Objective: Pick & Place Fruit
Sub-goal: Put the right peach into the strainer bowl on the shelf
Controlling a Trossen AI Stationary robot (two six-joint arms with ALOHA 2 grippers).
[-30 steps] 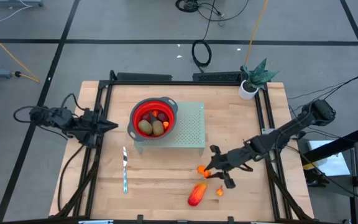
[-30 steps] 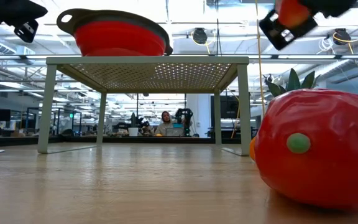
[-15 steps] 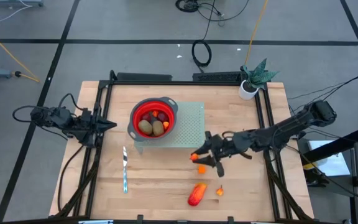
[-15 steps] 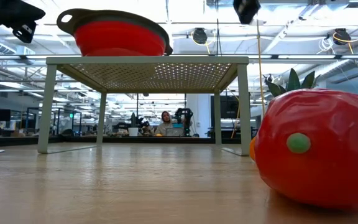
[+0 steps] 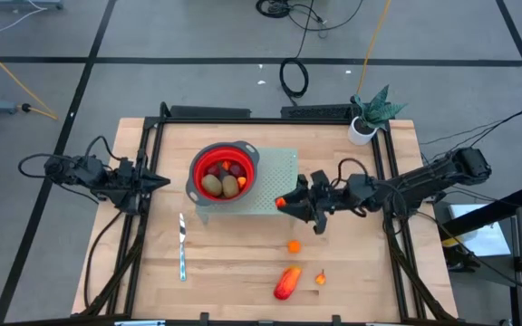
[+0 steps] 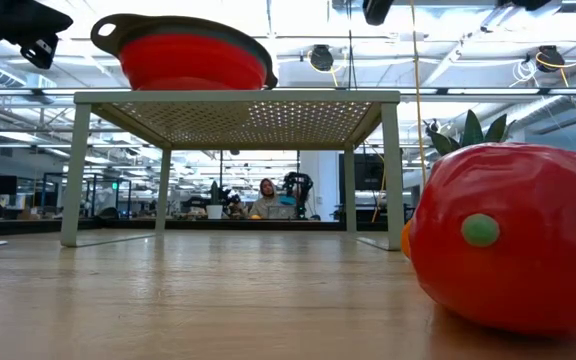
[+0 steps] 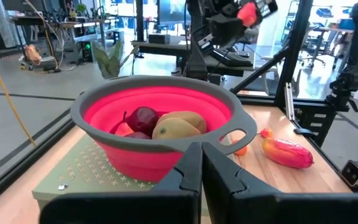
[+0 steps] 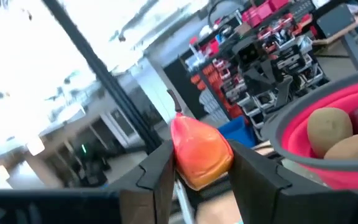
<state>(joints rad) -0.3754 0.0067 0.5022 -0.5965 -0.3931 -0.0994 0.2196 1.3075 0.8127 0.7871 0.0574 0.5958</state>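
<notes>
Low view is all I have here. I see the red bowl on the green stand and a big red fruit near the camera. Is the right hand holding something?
Observer: Yes. The right hand is shut on a small orange fruit piece.
Operator: Where is it compared with the red bowl?
Observer: Over the green stand, beside the red bowl, not yet above it.
Operator: What is inside the bowl?
Observer: Two brown-green ovals, two dark-red round fruits and small orange pieces.
Operator: And the left hand?
Observer: The left hand is shut, empty, beside the bowl.
</notes>
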